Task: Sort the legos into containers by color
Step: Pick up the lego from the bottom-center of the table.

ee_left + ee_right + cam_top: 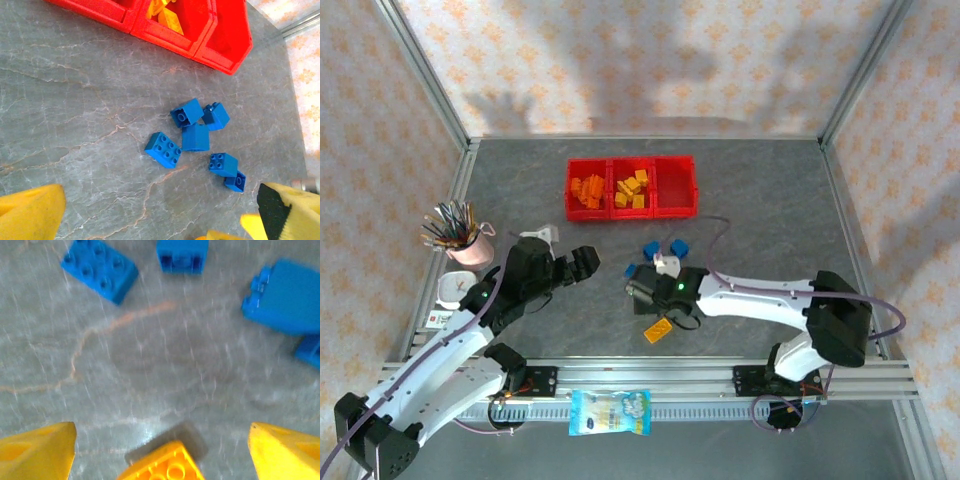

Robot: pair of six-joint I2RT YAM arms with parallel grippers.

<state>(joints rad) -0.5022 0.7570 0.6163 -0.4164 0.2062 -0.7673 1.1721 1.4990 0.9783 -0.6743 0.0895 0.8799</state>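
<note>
As right jaws gape, a lego (pixel 162 467) sits between — untouched

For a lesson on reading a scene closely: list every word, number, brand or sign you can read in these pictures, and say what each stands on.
No text can be read here.
Snack packet, near edge: has printing, too small to read.
White tag, far left: red marks, too small to read.
Blue bricks: no lettering legible on the studs.
</note>
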